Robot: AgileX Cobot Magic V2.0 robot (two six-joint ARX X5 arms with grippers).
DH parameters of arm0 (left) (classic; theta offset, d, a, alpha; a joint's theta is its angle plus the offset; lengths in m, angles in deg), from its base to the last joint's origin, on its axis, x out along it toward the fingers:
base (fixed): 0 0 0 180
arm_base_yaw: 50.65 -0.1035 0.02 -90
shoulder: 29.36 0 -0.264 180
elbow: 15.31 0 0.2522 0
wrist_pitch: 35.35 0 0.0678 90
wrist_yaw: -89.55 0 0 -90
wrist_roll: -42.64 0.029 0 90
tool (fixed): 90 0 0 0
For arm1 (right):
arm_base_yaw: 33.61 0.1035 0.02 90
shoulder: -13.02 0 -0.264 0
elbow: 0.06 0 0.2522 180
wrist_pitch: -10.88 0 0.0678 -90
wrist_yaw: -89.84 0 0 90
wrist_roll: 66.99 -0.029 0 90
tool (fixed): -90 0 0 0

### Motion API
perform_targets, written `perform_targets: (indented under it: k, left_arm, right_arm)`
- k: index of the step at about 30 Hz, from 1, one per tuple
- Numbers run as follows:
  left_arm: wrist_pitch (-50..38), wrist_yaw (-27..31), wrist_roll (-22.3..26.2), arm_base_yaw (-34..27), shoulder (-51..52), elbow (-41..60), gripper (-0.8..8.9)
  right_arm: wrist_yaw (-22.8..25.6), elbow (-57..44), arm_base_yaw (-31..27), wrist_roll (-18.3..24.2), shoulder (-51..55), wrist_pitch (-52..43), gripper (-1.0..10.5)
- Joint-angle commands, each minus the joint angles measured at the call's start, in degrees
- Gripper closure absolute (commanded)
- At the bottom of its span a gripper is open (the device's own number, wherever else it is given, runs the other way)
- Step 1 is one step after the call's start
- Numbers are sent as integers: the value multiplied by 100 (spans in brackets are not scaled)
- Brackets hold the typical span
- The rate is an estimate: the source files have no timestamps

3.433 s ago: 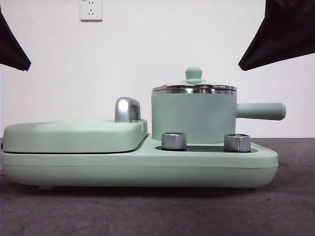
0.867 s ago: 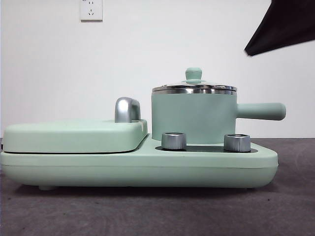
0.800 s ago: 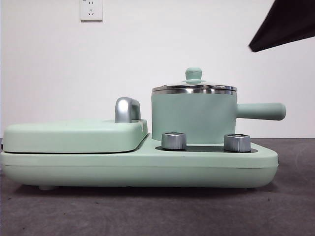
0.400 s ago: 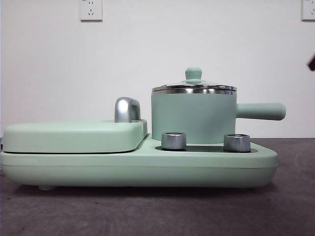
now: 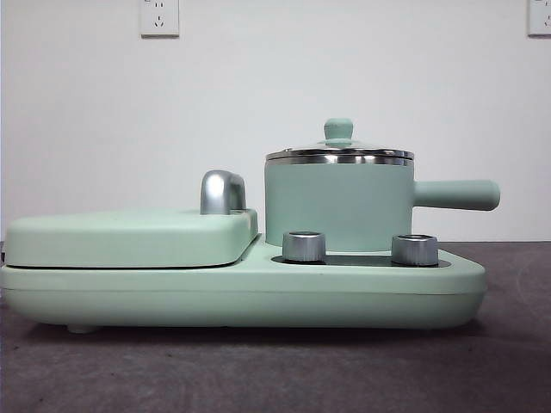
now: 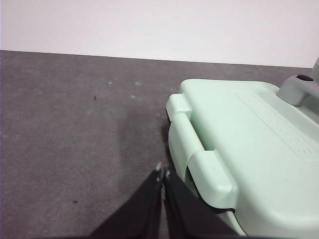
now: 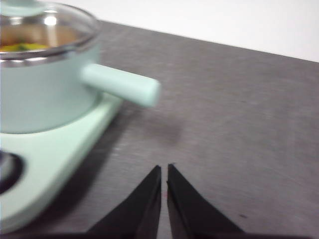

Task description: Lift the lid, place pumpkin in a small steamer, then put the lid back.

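Pumpkin, a yellow-orange blur, is showing through the clear glass lid sitting on the mint-green steamer pot; both grippers, jaws pressed together, are hovering beside the appliance, touching nothing.

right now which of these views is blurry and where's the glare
Right wrist view: soft with blur, most on the small steamer and its handle; a bright glare spot sits on the lid. Front view: sharp, with reflections on the lid's steel rim. Left wrist view: fairly sharp, evenly lit, a faint shadow beside the flat cover.
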State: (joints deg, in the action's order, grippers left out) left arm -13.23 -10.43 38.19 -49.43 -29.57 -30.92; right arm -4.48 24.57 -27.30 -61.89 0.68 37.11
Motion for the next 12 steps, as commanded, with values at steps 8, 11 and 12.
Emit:
perform_targets:
  k: [8,11,12]
  left_arm:
    - [-66,11,57,-7,2,114,807]
    - [-66,11,57,-7,2,114,807]
    - [-59,11,55,-7,2,114,807]
  right_arm:
    - [201,-662,-282,-109,1209,-155,928]
    - [199,-861,-332,-214,1213,-334,928]
    - [197,-953,-339,-243,1213,-439,928]
